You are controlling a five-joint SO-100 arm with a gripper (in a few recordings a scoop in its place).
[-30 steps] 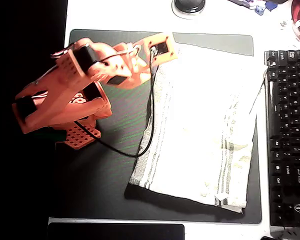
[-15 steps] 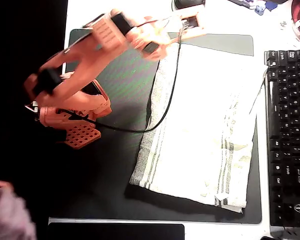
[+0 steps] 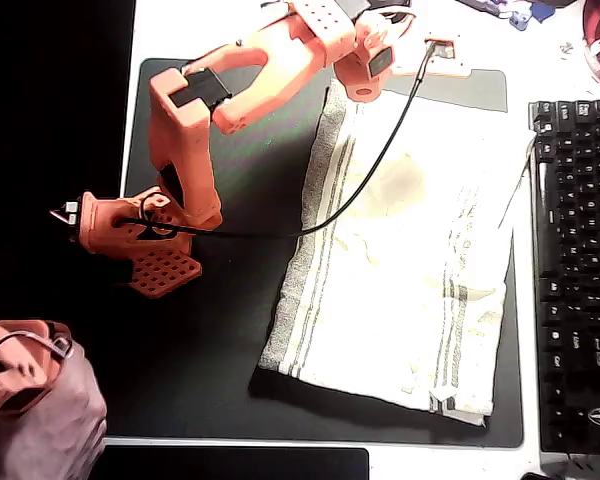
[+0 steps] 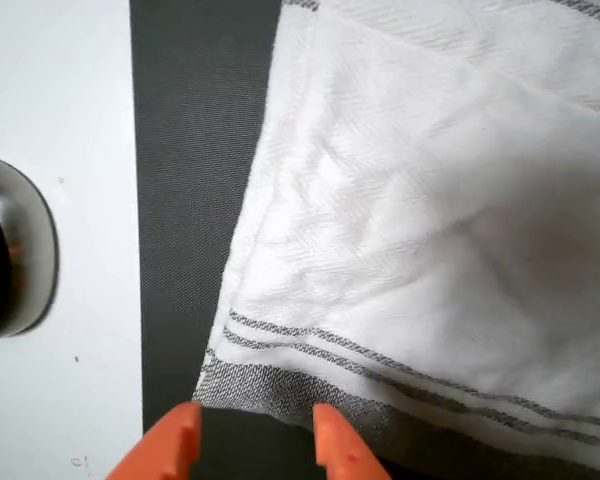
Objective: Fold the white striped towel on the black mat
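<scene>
Towel [image 3: 400,260] spread flat on mat [image 3: 210,360], covering its right half in overhead view, striped edges at left and right, keyboard [image 3: 575,270] just beside. Gripper [image 4: 250,440] above towel's far left corner, near mat's top edge; orange fingers [image 4: 335,440] slightly parted, holding nothing, one over striped hem, one over bare mat.

Arm: orange arm [image 3: 185,130] stretched from its base toward the mat's far edge.
Gripper [image 4: 250,440]: fingers parted, hovering just off the towel's corner.
</scene>
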